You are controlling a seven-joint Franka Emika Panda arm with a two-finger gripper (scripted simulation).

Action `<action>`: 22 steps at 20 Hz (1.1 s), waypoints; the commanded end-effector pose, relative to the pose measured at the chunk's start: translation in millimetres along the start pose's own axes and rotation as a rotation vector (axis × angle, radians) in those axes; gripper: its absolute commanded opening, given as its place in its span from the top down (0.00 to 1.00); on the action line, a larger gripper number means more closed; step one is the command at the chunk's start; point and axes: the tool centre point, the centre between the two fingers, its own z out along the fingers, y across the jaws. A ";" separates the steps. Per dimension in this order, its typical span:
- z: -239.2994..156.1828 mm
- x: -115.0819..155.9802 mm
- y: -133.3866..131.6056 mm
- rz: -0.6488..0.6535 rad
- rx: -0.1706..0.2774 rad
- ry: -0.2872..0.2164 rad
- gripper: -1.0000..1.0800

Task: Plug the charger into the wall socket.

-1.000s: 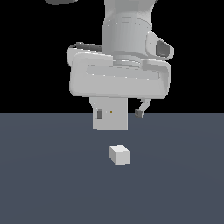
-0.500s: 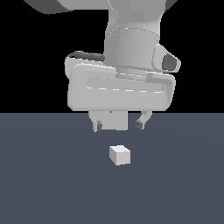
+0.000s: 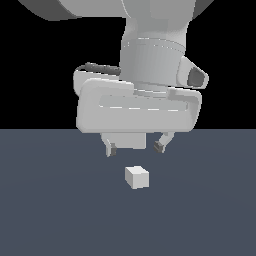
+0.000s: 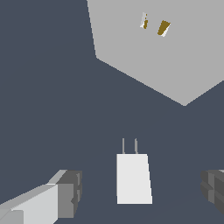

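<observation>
- The grey two-fingered claw has come lower toward the small white cube charger.
- Its fingers are spread, empty, charger between them.
- The pale-grey square slab socket stands beyond.

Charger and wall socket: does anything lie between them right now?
No. In the wrist view only bare dark floor separates the charger, prongs toward it, from the wall socket.
</observation>
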 end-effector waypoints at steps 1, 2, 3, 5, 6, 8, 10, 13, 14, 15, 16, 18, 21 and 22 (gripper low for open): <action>0.8 -0.3 -0.1 0.000 0.000 0.000 0.04; 2.0 -0.8 0.0 0.000 0.000 0.000 0.04; 3.8 -1.5 -0.2 -0.001 0.000 0.000 0.04; 8.6 -3.6 -0.2 -0.001 -0.001 0.000 0.04; 11.7 -5.0 -0.2 -0.001 -0.001 0.000 0.04; 19.4 -8.2 -0.3 -0.002 -0.001 0.000 0.04; 28.4 -11.8 -0.4 -0.002 -0.001 0.000 0.04; 39.0 -15.9 -0.4 -0.003 -0.001 0.000 0.04; 41.6 -16.8 -0.3 -0.003 -0.001 0.000 0.04; 43.5 -17.5 -0.5 -0.003 -0.001 0.001 0.04; 45.2 -18.1 -0.5 -0.003 -0.001 0.001 0.04; 47.1 -18.8 -0.4 -0.003 -0.001 0.001 0.04; 47.3 -18.9 -0.4 -0.003 -0.001 0.001 1.00; 47.3 -18.9 -0.4 -0.003 -0.001 0.001 1.00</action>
